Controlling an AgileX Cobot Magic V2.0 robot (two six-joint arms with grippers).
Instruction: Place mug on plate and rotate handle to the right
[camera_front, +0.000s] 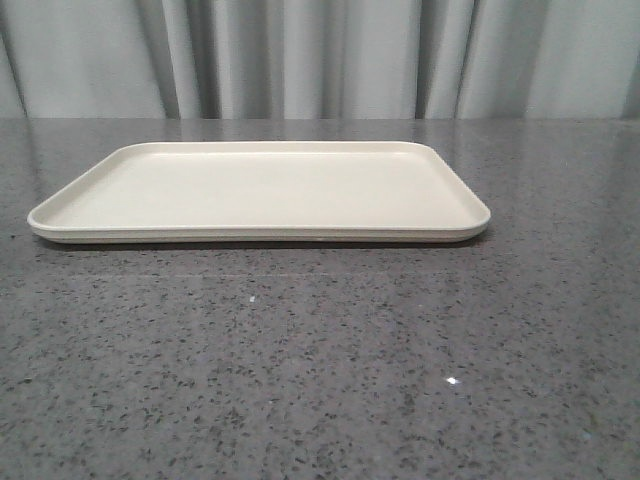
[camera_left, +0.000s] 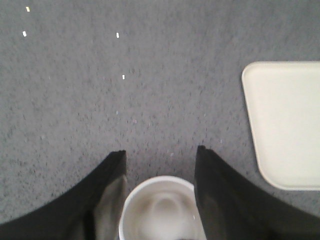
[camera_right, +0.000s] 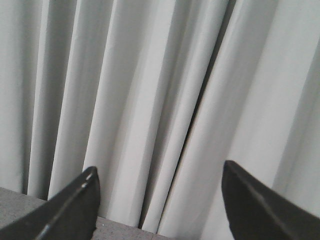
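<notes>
Grey speckled stone ran under everything, with a pleated pale curtain (camera_front: 320, 55) across the top of the front view. The mug (camera_left: 159, 210) showed only at the bottom centre of the left wrist view, seen from above: white rim and hollow, no handle visible, so its heading could not be told. The left gripper (camera_left: 160, 160) straddled it, one dark finger close against each side of the rim; whether the pads were actually pressing could not be told. The plate (camera_left: 270, 150) lay at the right edge of that view, apart from the mug, and sat bare in the middle of the front view (camera_front: 60, 215), where no mug or arm appeared. The right gripper (camera_right: 159, 175) was spread wide on nothing, aimed at the curtain.

Judged from this, the placing was not yet done. A loose or lopsided hold on the round wall could let the mug slip or tip on the way over. A low carry could catch the plate's raised rim. With the handle hidden, the turn to the right could start from a wrong guess.
</notes>
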